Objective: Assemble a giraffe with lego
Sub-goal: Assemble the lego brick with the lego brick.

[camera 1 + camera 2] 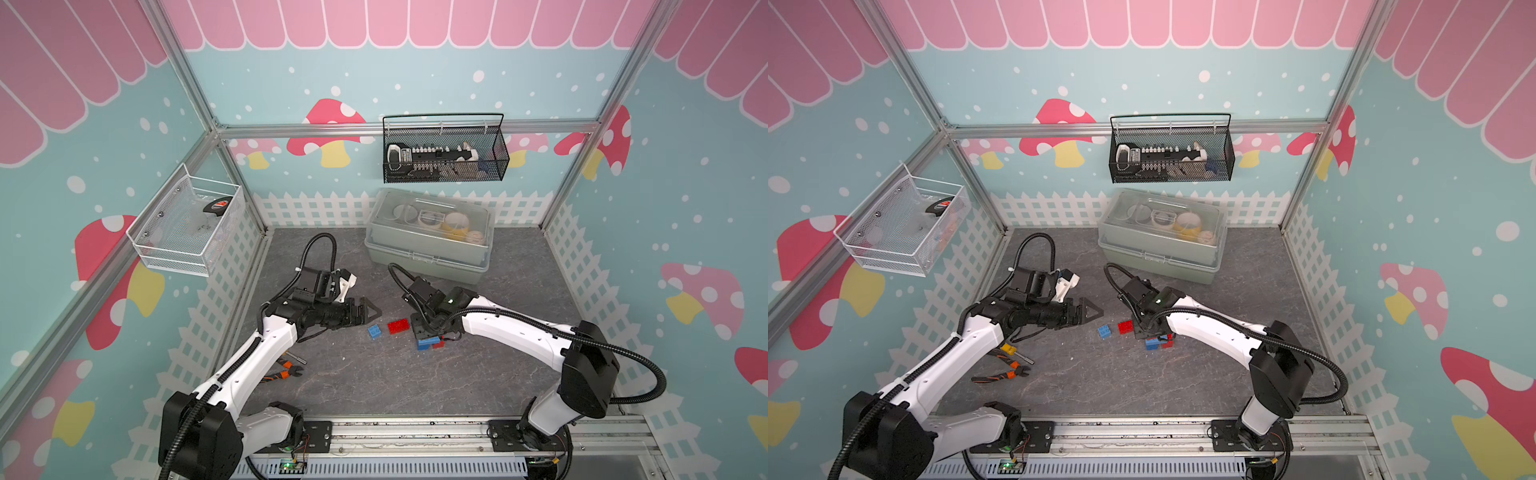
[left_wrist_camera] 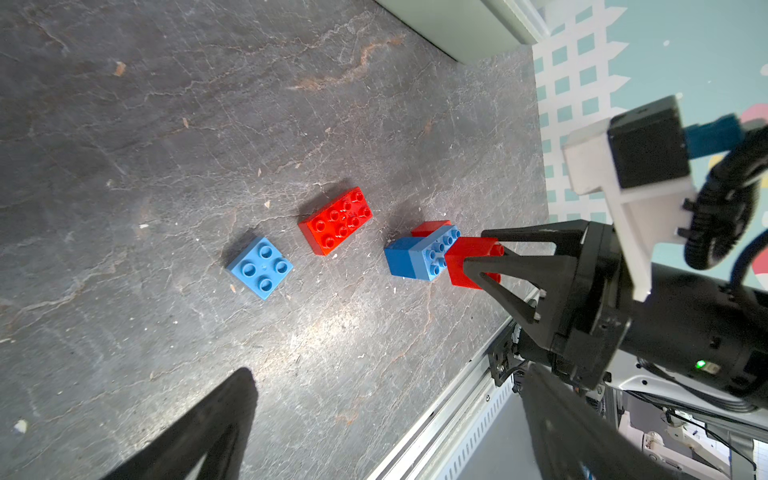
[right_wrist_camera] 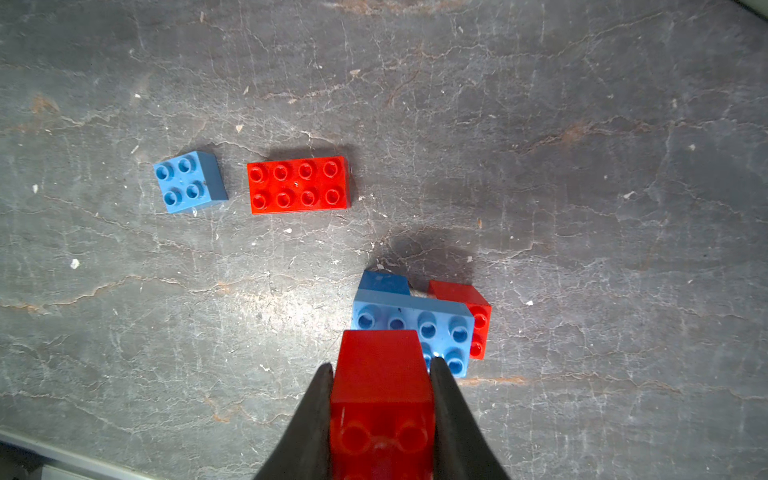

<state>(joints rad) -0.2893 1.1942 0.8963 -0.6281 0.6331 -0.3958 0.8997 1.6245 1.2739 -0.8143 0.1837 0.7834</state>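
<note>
One red brick point(image 3: 380, 374) sits clamped between the right jaws.

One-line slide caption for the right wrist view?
Right gripper clamps a red brick at the blue-and-red stack; a square blue brick and long red brick lie loose nearby.

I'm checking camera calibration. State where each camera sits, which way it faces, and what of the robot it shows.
Top views: high above the robot's base, looking down and forward on the table; left arm and right arm both show.
Left wrist: on the left arm, facing across the table; left gripper open, right gripper beyond.
Right wrist: on the right arm, facing down; its fingers clamp a red brick by the giraffe.
Shared: both wrist views show the loose blue brick and long red brick.
</note>
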